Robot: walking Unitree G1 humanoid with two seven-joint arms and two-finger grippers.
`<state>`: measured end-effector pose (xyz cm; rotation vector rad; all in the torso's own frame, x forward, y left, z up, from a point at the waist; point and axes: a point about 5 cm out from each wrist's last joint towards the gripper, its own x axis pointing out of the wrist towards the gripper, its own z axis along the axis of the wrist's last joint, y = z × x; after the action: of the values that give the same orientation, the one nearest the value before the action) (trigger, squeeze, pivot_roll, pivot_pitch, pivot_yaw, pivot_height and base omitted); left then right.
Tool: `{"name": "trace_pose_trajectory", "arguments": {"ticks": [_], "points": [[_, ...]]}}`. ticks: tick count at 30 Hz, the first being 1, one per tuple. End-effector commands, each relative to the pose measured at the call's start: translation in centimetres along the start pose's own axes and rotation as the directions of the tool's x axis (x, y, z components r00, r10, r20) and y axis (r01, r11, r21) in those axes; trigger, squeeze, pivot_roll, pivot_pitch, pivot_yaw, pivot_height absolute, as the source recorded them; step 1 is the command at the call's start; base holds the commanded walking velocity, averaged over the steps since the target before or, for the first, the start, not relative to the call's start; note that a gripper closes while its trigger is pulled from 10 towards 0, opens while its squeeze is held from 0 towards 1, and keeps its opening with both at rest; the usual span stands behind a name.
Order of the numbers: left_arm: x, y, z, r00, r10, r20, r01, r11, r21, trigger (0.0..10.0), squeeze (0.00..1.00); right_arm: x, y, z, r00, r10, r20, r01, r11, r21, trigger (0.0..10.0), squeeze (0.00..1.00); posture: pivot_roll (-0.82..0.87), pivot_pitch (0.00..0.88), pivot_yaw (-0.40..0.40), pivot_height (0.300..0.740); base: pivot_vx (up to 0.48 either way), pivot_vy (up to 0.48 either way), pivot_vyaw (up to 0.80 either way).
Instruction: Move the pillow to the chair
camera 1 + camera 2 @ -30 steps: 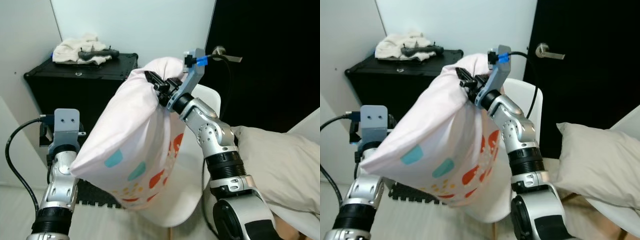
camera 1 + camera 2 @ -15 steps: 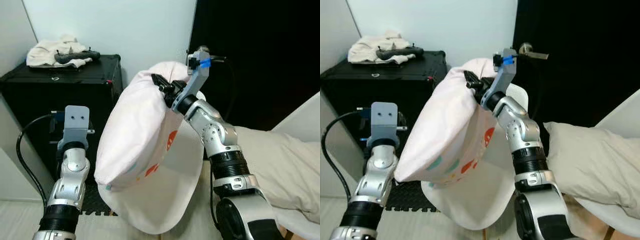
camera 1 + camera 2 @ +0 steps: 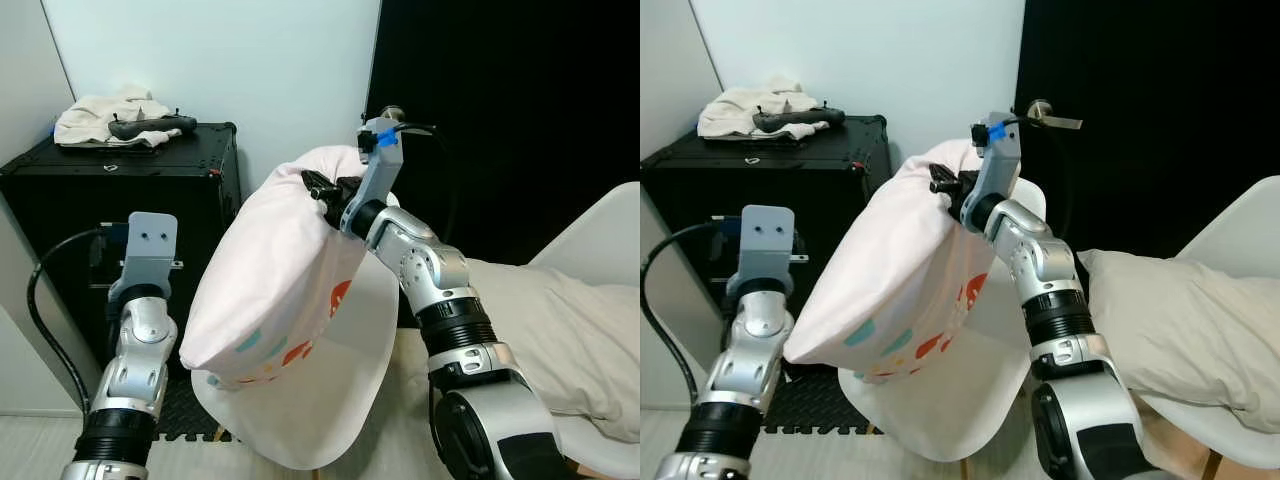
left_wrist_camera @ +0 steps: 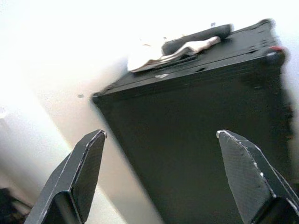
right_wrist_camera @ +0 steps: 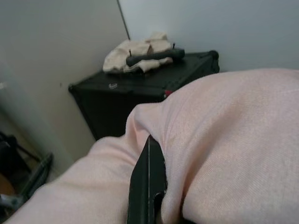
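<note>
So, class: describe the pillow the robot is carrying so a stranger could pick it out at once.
Find the white chair in front of the black door. Hanging above its seat, pinched at the top by the right gripper, is the pale pink pillow. Coloured spots near its lower end set it apart from the plain beige pillow on the next chair.

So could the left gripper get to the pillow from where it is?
Probably yes. The left gripper is open and empty, pointing at the black case, while the pillow hangs just beside that arm from the right gripper. Nothing stands between them; it would only need to turn inward.
</note>
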<state>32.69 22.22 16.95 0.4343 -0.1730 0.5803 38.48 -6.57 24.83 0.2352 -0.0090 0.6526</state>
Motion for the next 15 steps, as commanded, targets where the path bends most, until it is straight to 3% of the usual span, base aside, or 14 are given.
{"name": "trace_pose_trajectory", "arguments": {"ticks": [1, 5, 9, 15], "points": [[0.3, 0.7, 0.0, 0.999, 0.053, 0.002, -0.053, 0.997, 0.055, 10.0, 0.00, 0.3, 0.6, 0.5, 1.000, 0.025, -0.006, -0.025, 0.998, -0.050, 10.0, 0.00, -0.03, 0.000, -0.018, 0.670, 0.000, 0.000, 0.00], [0.5, 1.3, -0.3, 0.995, 0.102, -0.015, -0.100, 0.992, 0.082, 10.0, 0.00, 0.3, 0.2, -0.2, 0.998, -0.022, -0.055, 0.015, 0.992, -0.122, 10.0, 0.00, -0.03, 0.000, -0.020, 0.660, 0.000, 0.000, 0.00], [0.1, 0.7, -1.0, 0.995, 0.077, -0.058, -0.073, 0.995, 0.071, 10.0, 0.00, 0.0, -1.8, -1.5, 0.976, -0.177, -0.128, 0.134, 0.947, -0.291, 10.0, 0.00, -0.04, 0.000, -0.020, 0.635, 0.000, 0.000, 0.00], [-0.2, 0.1, -1.3, 0.996, 0.044, -0.073, -0.040, 0.997, 0.059, 10.0, 0.00, -0.2, -2.3, -2.0, 0.965, -0.220, -0.144, 0.161, 0.927, -0.339, 10.0, 0.00, -0.04, 0.000, -0.020, 0.625, 0.000, 0.000, 0.00]]}}
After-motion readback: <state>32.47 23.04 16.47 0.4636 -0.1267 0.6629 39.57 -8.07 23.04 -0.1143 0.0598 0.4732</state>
